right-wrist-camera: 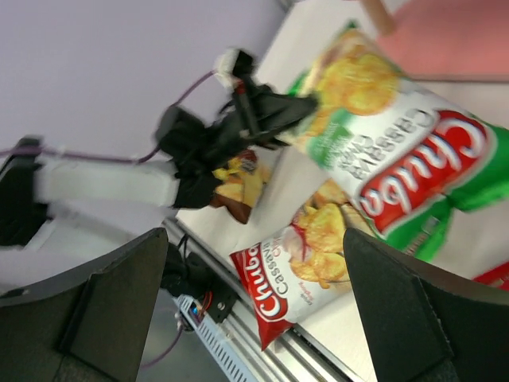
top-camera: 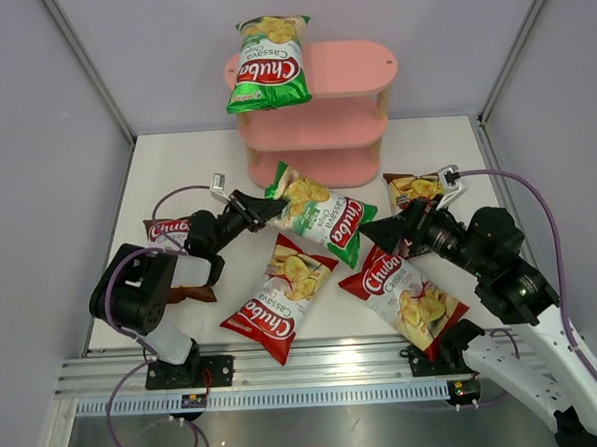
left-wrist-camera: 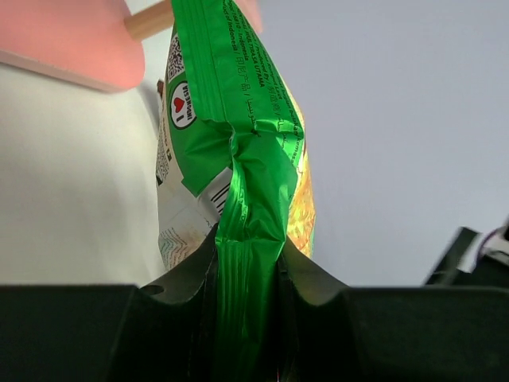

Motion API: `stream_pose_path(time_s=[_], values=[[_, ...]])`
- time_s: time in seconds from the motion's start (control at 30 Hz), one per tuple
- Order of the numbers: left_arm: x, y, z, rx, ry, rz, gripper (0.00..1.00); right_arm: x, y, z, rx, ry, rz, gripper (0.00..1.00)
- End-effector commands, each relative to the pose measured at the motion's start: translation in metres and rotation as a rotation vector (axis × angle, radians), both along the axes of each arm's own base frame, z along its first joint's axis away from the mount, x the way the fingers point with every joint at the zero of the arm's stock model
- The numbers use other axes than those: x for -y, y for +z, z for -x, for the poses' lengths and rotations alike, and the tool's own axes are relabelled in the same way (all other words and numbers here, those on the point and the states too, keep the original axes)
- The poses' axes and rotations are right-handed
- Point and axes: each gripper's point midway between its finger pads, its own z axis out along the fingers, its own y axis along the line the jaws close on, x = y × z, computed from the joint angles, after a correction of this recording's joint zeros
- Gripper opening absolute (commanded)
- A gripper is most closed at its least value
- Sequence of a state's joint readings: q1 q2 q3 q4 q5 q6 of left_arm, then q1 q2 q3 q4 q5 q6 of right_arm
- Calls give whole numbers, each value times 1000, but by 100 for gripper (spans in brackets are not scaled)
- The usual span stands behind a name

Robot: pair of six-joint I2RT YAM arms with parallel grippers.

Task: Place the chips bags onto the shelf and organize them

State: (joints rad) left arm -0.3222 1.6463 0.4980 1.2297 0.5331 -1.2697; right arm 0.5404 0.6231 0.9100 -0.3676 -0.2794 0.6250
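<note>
The pink shelf [top-camera: 355, 68] stands at the back of the table. One green chips bag [top-camera: 267, 65] lies on its top board, at the left end. My left gripper [top-camera: 270, 211] is shut on the top seam of the second green bag [top-camera: 318, 212] and holds it above the table in front of the shelf; its crimped edge [left-wrist-camera: 246, 263] sits between the jaws. My right gripper [top-camera: 384, 231] is open and empty, just right of that bag [right-wrist-camera: 406, 167]. Two red bags [top-camera: 282, 296] [top-camera: 407, 298] lie on the table. One brown bag [top-camera: 413, 187] lies by the right arm, another [top-camera: 167, 230] under the left arm.
White table with purple walls on three sides. A metal rail [top-camera: 316, 368] runs along the near edge. The shelf's middle [top-camera: 314, 133] and bottom [top-camera: 321, 167] boards show nothing on them. Purple cables loop off both arms.
</note>
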Motion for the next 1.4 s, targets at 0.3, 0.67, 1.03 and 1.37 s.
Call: stream_pose_path(time_s=[0.3,0.67,1.03,1.37], values=[[-52,88,47,128,139,214,6,12,-32,-28,-137,-204,-211,99],[-64,149,97,227,137,334,6,-12,0,-7,-19,4,-374,99],[-39,193,145,291,27,413,6,-48,30,21,56,341,-444,99],[-12,207,159,328,-83,427,11,-49,28,19,65,341,-405,75]])
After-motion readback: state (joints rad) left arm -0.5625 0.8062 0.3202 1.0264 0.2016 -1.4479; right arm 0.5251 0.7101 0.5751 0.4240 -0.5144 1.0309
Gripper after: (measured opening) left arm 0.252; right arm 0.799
